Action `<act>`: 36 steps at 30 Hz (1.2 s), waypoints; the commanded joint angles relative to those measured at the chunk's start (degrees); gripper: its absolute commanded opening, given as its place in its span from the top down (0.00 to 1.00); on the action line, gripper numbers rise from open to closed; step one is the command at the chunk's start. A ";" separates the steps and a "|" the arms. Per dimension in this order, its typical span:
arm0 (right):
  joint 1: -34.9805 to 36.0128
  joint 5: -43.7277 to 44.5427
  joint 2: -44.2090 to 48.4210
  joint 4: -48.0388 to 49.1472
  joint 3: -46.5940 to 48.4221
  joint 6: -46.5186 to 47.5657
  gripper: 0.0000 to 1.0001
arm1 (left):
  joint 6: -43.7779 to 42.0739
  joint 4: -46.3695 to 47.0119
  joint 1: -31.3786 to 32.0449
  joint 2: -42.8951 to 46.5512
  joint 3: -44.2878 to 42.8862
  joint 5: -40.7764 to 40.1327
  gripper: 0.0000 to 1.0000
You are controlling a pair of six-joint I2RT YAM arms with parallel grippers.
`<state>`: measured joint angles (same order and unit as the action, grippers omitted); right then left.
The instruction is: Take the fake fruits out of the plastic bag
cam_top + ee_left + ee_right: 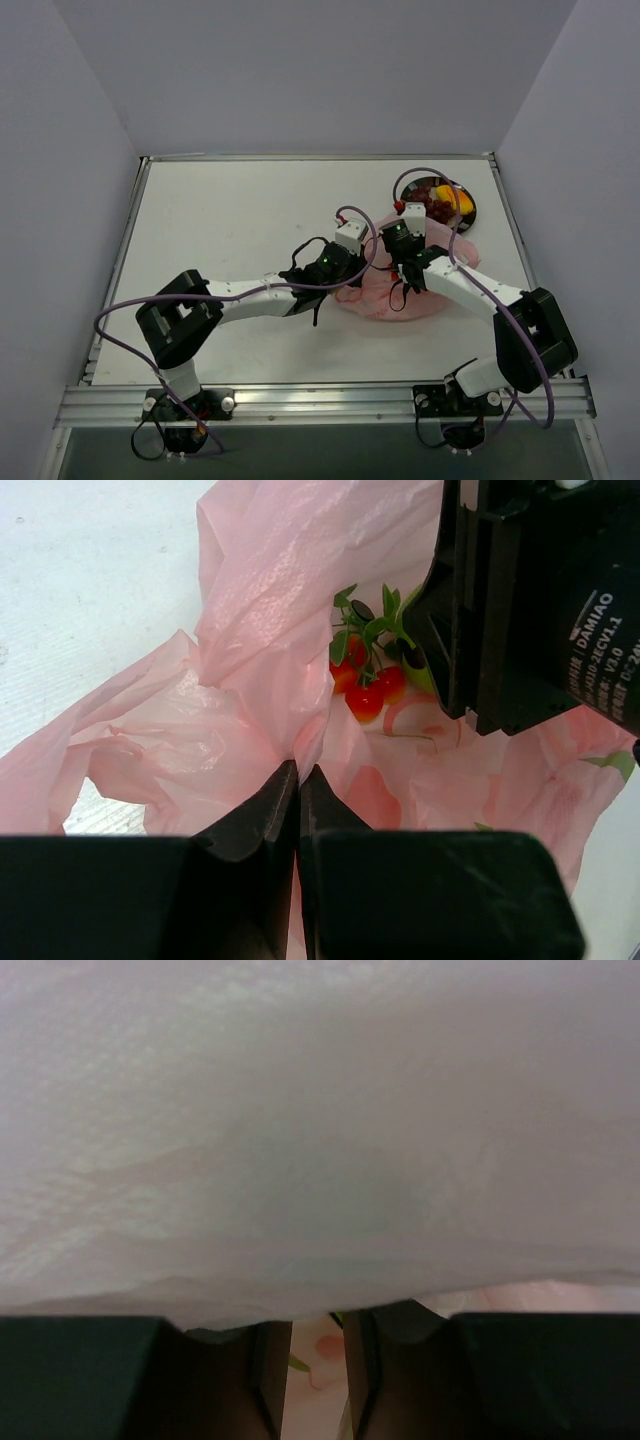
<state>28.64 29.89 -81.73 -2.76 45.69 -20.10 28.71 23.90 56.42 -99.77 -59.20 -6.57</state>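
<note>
Two tools at one thin, crinkly, translucent pink plastic bag (385, 305) lying right of centre on my white counter (230, 220).
Item 1, left tool (298, 780): clenched on a fold of the bag, film pinched between its black fingers. Item 2, right tool (315, 1360): fingers a narrow slit apart under draped film; I cannot tell whether it grips anything. Item 3, cluster of small red plastic fruits with green leaves (365, 688): inside the bag's open mouth, just beside the right arm's black housing. Item 4, round black plate (472, 215): just beyond the bag, far right, carrying a dark red plastic grape bunch (430, 195) and a yellow-orange plastic piece (457, 200).
</note>
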 commanded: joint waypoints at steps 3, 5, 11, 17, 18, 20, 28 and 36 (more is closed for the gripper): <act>0.71 3.16 -0.62 0.22 2.65 -0.20 0.91 | -0.06 2.38 -0.53 0.71 -0.22 0.50 0.98; 0.97 3.16 -0.01 0.22 2.39 -0.38 0.99 | -0.06 2.47 -0.53 0.80 -0.04 0.50 0.98; 2.21 2.72 7.54 0.13 1.15 -1.00 1.00 | 0.12 2.64 -0.53 0.80 0.05 0.94 0.98; 2.56 -4.04 17.21 0.22 -0.34 -2.84 1.00 | 0.29 2.82 -0.44 0.89 0.58 0.86 0.98; 2.56 -4.75 18.88 0.22 -0.51 -3.28 1.00 | 0.29 2.91 -0.44 0.80 0.75 0.77 0.98; 2.65 -7.03 20.47 0.22 -1.13 -4.42 1.00 | 0.47 2.99 -0.44 0.80 0.93 0.77 0.98; 2.82 -14.16 24.86 1.53 -0.26 -8.64 1.00 | 0.82 3.17 -0.35 1.85 0.84 1.03 0.98; 2.73 -14.78 29.88 1.45 9.13 -7.86 1.00 | 0.38 1.15 -0.44 3.35 3.12 -1.51 0.98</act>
<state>31.18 15.42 -53.82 -3.29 48.51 -28.03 28.97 24.93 56.23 -99.66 -56.71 -6.37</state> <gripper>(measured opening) 0.007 0.027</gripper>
